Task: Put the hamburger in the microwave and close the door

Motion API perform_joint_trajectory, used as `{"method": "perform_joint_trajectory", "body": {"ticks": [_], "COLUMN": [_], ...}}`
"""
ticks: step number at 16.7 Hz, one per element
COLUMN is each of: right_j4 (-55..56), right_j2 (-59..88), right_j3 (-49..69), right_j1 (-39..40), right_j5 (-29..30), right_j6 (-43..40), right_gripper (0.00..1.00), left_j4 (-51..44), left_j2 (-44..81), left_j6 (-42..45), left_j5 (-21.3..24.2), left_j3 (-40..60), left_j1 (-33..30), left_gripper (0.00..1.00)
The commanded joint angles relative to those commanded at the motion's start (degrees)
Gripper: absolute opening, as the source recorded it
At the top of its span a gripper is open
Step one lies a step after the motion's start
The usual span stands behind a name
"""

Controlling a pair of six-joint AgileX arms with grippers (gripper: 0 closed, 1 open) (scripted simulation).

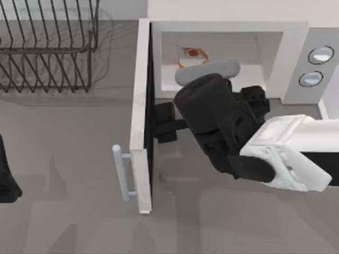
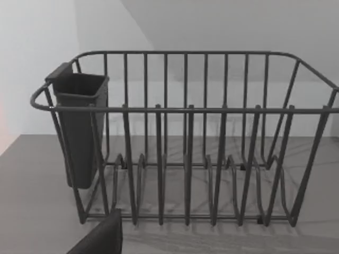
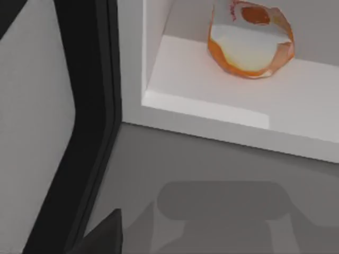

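The hamburger [image 1: 193, 55] [image 3: 249, 39], an orange-and-tan lump with whitish patches, rests on the floor of the microwave [image 1: 294, 58] cavity, toward its left back. The door [image 1: 142, 116] stands swung wide open, its dark inner face [image 3: 79, 121] turned right and its bar handle [image 1: 123, 174] on the left side. My right gripper [image 1: 163, 123] is outside the cavity in front of the opening, open and holding nothing, close beside the door's inner face. One of its fingertips [image 3: 103, 238] shows in the right wrist view. My left arm [image 1: 6, 180] is parked at the table's left edge.
A black wire rack [image 1: 47, 47] [image 2: 185, 143] with a dark cup holder [image 2: 79, 127] stands at the back left. Two silvery knobs [image 1: 317, 66] sit on the microwave's grey panel. Bare grey table lies left of the door and along the front.
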Motion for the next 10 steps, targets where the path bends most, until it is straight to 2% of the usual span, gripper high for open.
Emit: {"method": "perform_joint_trajectory", "body": {"ticks": [10], "right_j4": [-0.32], "right_j2": [-3.35], "right_j3": [-2.35], "right_j1": [-2.24], "right_j5": [-1.39], "right_j6": [-0.80], "right_gripper": [1.00], "left_j4": [0.00], "left_j2": [0.00], "left_j6": [0.00], "left_j5": [0.00], "left_j3": [0.00], "left_j1": [0.00], "left_gripper": [1.00]}}
